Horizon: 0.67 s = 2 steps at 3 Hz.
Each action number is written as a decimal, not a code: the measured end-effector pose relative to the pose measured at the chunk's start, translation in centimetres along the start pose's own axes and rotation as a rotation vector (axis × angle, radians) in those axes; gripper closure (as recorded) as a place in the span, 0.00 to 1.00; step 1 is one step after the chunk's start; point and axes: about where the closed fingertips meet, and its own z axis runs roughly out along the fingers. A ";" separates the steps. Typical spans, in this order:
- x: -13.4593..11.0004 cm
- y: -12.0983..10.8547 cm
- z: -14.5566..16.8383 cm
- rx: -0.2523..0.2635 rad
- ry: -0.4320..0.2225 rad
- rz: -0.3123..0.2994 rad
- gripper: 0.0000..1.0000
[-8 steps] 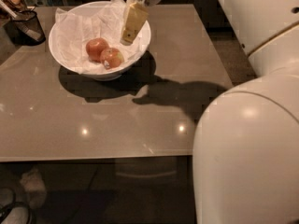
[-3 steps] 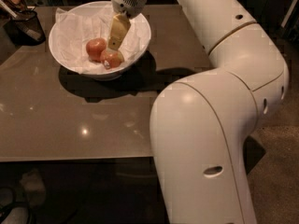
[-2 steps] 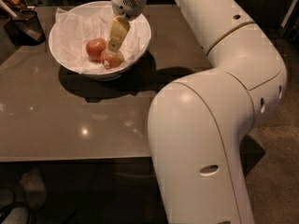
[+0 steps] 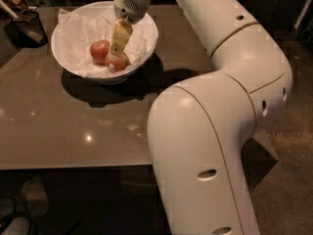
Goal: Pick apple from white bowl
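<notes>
The white bowl [image 4: 104, 78] stands at the far left of the table, lined with crumpled white paper. Two red apples lie in it. The apple [image 4: 117, 64] with a yellowish patch and a pale sticker lies at the front right of the bowl. An evenly red apple [image 4: 99, 50] lies to its left. My gripper [image 4: 114, 53] reaches down into the bowl from above, with its tip right on top of the stickered apple and hiding part of it.
A dark mesh cup [image 4: 27, 27] stands at the table's far left corner. The brown table [image 4: 73, 126] reaches to its front edge below the bowl. My large white arm [image 4: 210, 131] fills the right side and hides the table's right part.
My gripper has moved left and down into the bowl, from over its right rim to the top of the stickered apple. The apples have not moved.
</notes>
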 end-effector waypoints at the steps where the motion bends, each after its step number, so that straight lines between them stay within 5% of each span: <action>1: 0.1 -0.3 0.7 -0.009 0.004 0.006 0.35; 2: 0.4 -0.5 1.3 -0.023 0.007 0.017 0.35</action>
